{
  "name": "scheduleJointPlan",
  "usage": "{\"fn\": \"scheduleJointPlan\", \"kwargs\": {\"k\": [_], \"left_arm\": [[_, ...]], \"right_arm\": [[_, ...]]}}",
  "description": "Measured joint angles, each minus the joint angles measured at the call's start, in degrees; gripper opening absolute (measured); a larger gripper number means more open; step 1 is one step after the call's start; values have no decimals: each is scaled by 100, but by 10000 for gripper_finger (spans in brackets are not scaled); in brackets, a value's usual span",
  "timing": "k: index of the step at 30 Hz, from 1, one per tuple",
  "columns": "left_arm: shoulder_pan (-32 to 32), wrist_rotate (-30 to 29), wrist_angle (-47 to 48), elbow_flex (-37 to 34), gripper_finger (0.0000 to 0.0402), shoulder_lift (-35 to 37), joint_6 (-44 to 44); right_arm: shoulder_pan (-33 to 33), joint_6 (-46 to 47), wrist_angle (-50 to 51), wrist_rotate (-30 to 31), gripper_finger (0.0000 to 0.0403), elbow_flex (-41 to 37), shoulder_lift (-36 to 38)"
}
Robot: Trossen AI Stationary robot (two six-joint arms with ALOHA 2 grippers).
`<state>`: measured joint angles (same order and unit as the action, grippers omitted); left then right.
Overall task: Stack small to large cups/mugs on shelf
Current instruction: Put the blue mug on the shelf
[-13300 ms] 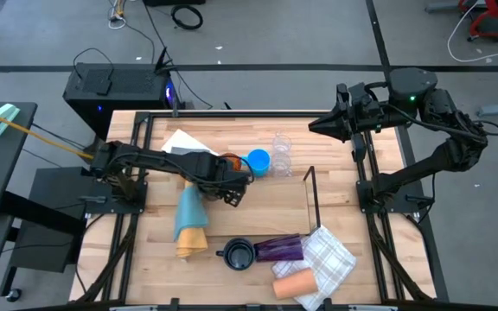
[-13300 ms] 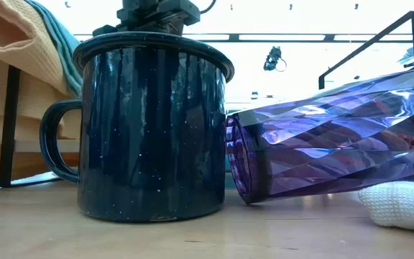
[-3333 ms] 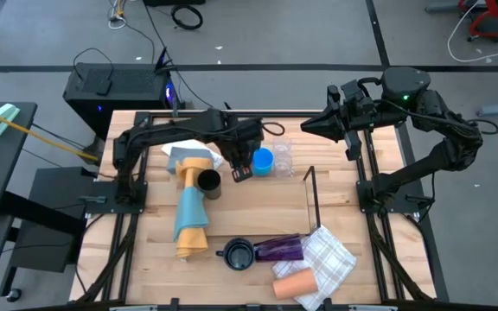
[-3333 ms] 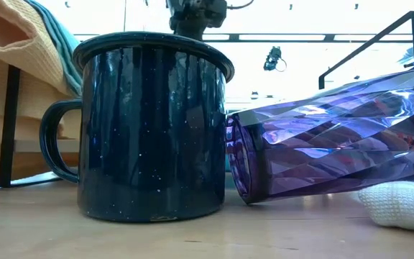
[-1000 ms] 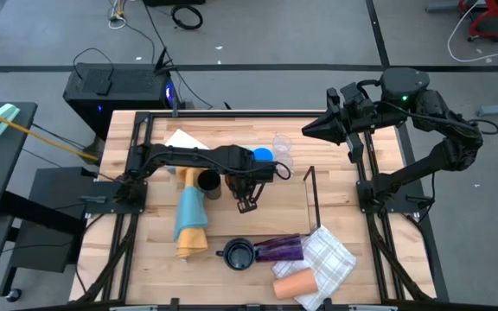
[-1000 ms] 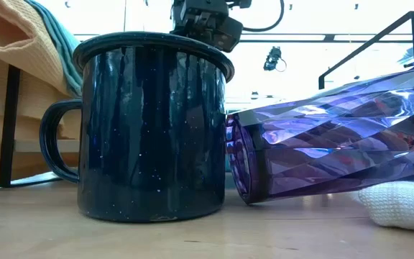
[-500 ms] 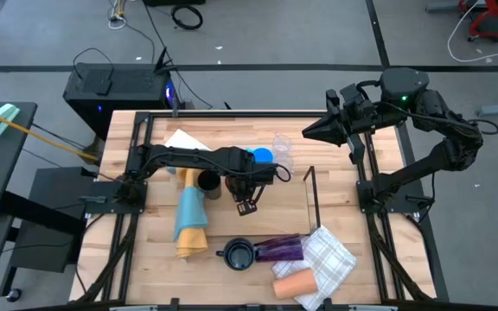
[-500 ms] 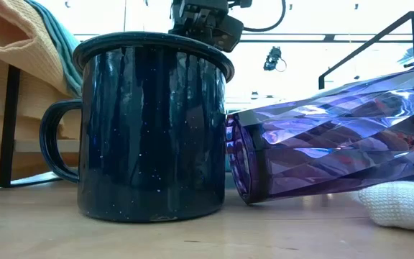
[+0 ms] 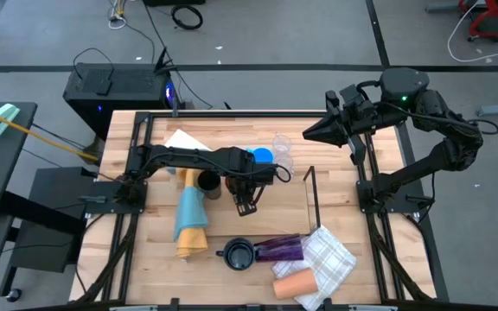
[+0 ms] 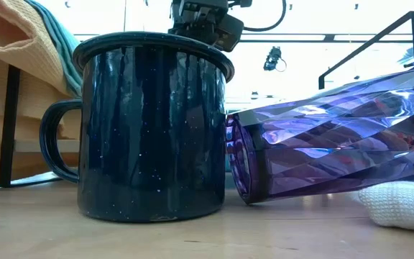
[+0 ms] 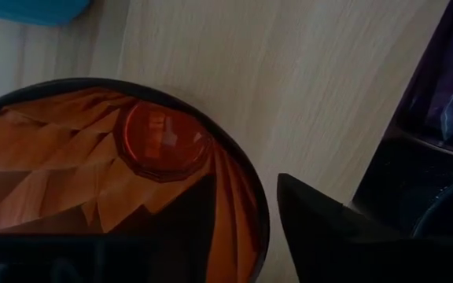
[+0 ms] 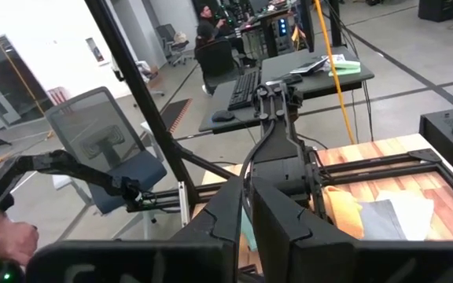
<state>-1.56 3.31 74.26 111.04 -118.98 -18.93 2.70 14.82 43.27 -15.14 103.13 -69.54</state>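
A light wooden tabletop (image 9: 275,203) fills the middle of the high view. A rolled yellow-and-blue cloth (image 9: 189,216) lies at its lower left, and a white checked towel (image 9: 328,262) sits crumpled at its lower right. A flat grey-white sheet (image 9: 182,142) rests near the upper left. Above the tabletop, a black box (image 9: 118,87) stands on the grey floor, with cables (image 9: 187,15) coiled at the frame's top edge.
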Motion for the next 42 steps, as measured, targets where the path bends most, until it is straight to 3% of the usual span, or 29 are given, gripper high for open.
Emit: {"fn": "scheduleJointPlan", "kwargs": {"k": [5, 36, 42], "left_arm": [[13, -3, 1, 0, 164, 0, -17], [197, 5, 118, 5, 162, 59, 343], [300, 4, 219, 328, 162, 66, 461]], "right_arm": [[1, 2, 0, -29, 38, 0, 0], [2, 12, 38, -42, 38, 0, 0], [1, 10, 50, -42, 38, 0, 0]]}}
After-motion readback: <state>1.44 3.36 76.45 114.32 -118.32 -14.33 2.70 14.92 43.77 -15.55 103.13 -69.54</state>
